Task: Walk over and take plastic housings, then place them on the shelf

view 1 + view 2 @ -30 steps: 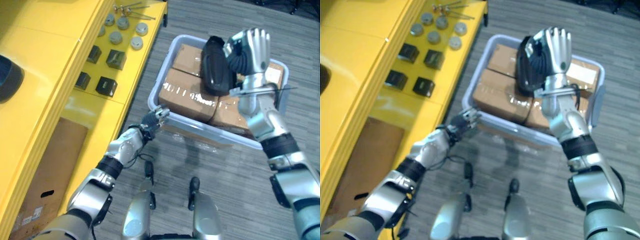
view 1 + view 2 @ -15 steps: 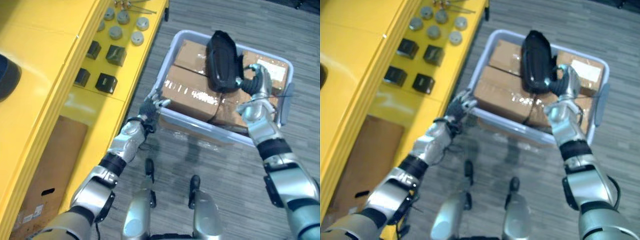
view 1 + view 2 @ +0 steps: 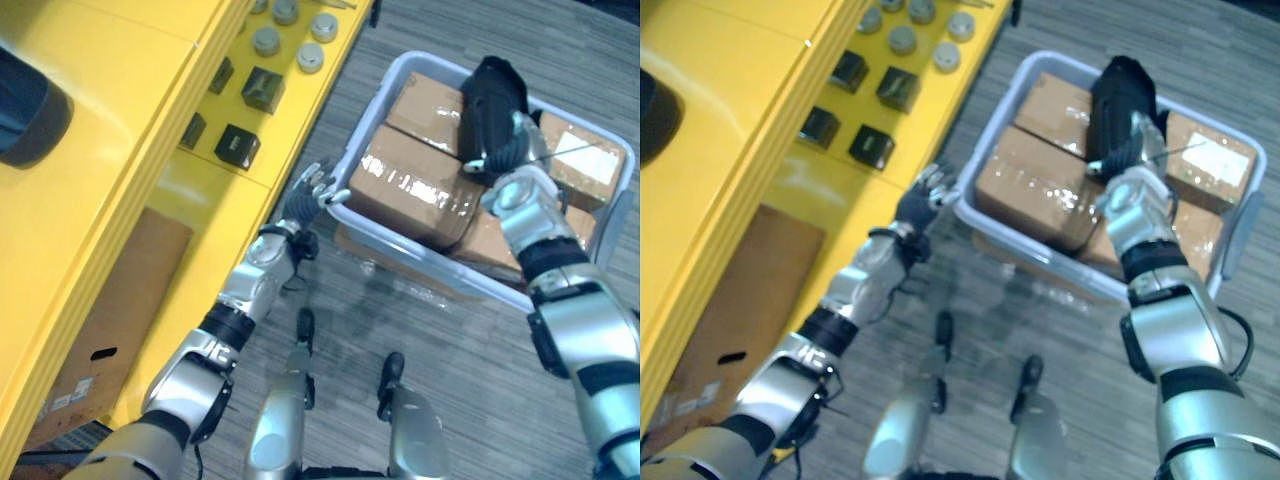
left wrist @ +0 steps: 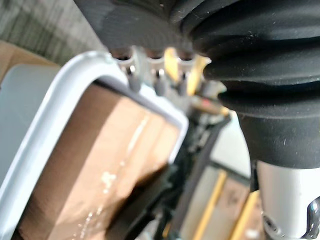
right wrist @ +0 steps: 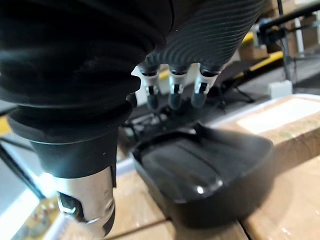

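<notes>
A black plastic housing lies on top of cardboard boxes inside a pale grey tub on another cardboard box. My right hand is at the housing's near end, open. Its straight fingers hover just above the housing, apart from it. My left hand is open at the tub's near left corner, with its fingers right by the rim.
A yellow shelf runs along the left, carrying small black square parts and grey round parts. A dark object lies on its top level. A cardboard box stands underneath. Grey carpet surrounds the tub.
My right hand has come down from high over the tub to the housing's near end. My left hand has stayed by the tub's corner. The camera has shifted.
</notes>
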Motion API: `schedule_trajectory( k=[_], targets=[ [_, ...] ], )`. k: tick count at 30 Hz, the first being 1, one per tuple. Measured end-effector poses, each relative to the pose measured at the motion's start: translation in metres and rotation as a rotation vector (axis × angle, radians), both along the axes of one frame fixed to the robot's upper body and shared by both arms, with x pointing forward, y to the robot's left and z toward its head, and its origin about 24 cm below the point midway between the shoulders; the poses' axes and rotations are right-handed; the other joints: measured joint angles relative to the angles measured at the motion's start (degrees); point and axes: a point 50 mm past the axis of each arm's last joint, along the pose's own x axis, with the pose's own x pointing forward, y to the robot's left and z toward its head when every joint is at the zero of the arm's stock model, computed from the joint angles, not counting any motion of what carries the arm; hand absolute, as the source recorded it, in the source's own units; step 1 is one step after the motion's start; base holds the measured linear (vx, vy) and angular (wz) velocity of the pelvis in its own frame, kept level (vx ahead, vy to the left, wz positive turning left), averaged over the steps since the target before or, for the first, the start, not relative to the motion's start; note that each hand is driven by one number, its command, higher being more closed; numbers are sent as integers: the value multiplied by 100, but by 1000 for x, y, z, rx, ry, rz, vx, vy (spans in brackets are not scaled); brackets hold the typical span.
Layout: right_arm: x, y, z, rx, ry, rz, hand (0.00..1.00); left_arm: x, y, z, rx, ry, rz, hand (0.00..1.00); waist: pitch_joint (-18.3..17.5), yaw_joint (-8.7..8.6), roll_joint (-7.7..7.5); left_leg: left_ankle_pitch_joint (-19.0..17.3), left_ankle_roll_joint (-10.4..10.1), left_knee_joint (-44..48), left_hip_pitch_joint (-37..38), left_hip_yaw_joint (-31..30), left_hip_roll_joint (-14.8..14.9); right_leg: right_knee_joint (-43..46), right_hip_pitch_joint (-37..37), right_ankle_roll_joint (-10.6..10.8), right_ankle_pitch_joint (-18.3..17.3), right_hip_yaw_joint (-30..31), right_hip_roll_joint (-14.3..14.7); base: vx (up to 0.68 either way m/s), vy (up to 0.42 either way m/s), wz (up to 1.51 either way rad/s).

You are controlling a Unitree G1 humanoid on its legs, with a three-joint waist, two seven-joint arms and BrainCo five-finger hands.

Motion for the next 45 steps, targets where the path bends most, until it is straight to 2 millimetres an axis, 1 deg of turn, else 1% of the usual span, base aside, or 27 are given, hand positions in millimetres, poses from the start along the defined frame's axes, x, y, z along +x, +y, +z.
schedule_trajectory(
  k=[2,4,6,11,13,15,17,19,23,28,34,36,40,45],
  targets=[
    [-1,-4,-6,23,72,-13,0,0,0,0,-6,-2,0,0,15,36,79,-1,0,27,-12,-8,-3,1,4,0,0,-7,-1,21,-47,3],
    [-2,-8,-10,45,105,-35,0,-1,-1,-1,-9,-2,-2,0,33,54,134,-1,0,37,-15,-11,-4,8,4,0,0,-8,-1,11,-39,1],
    [-7,-19,-19,122,169,-91,0,-2,-5,-2,-33,9,-11,0,27,88,197,-1,1,41,-23,-16,-4,18,-5,-2,-2,-10,-1,12,-52,0],
    [-12,-32,-26,228,223,-134,0,-3,-8,-4,-61,20,-21,0,29,125,207,-3,0,88,-95,-26,-1,89,-90,-17,-15,-9,-6,12,-50,0],
    [-16,-39,-31,302,240,-154,0,-3,-8,-5,-63,22,-21,0,61,166,274,-2,0,99,-117,-46,-1,124,-111,-26,-27,-20,-14,6,-43,2],
    [-18,-42,-35,337,256,-165,0,-3,-4,-5,-78,17,-20,0,69,191,291,-4,-2,100,-126,-69,-13,211,-146,-38,-79,-34,-36,5,-45,8],
    [-19,-44,-37,359,260,-167,0,-2,-1,-2,-98,4,-15,0,66,181,295,-7,-21,101,-178,-156,-33,330,-200,-37,-152,-125,-80,7,-45,19],
    [-22,-51,-38,358,270,-174,0,-2,1,-3,-109,6,-15,0,66,237,295,-8,-40,99,-181,-169,-41,469,-243,-49,-240,-150,-128,10,-43,13],
    [-25,-57,-39,348,276,-131,0,-2,7,-4,-133,7,3,0,66,278,294,3,-47,97,-177,-161,-46,627,-299,-49,-323,-153,-168,15,-60,1],
    [-27,-60,-40,343,322,-68,0,-5,4,3,-142,-26,-38,0,66,274,294,17,-57,96,-136,-162,-47,726,-295,-61,-378,-163,-188,9,-63,2],
    [-26,-55,-45,344,381,3,0,-5,2,1,-133,-3,-52,0,61,216,284,29,-71,85,-13,-156,-21,729,-177,-70,-383,-156,-160,-3,-57,-1],
    [-25,-52,-48,327,432,44,0,-5,2,-1,-126,9,-53,0,53,200,265,34,-77,77,38,-154,-1,699,-121,-70,-379,-152,-134,-5,-64,-2],
    [-24,-42,-57,317,545,129,0,-6,6,-7,-118,29,-44,0,-19,176,118,50,-98,59,89,-148,50,652,-94,-80,-383,-143,-89,0,-65,-3],
    [-24,-34,-63,267,643,193,0,-7,8,-15,-105,65,-41,0,-78,148,2,63,-107,12,127,-135,63,623,-78,-90,-370,-125,-74,23,-53,-3]
  ],
)
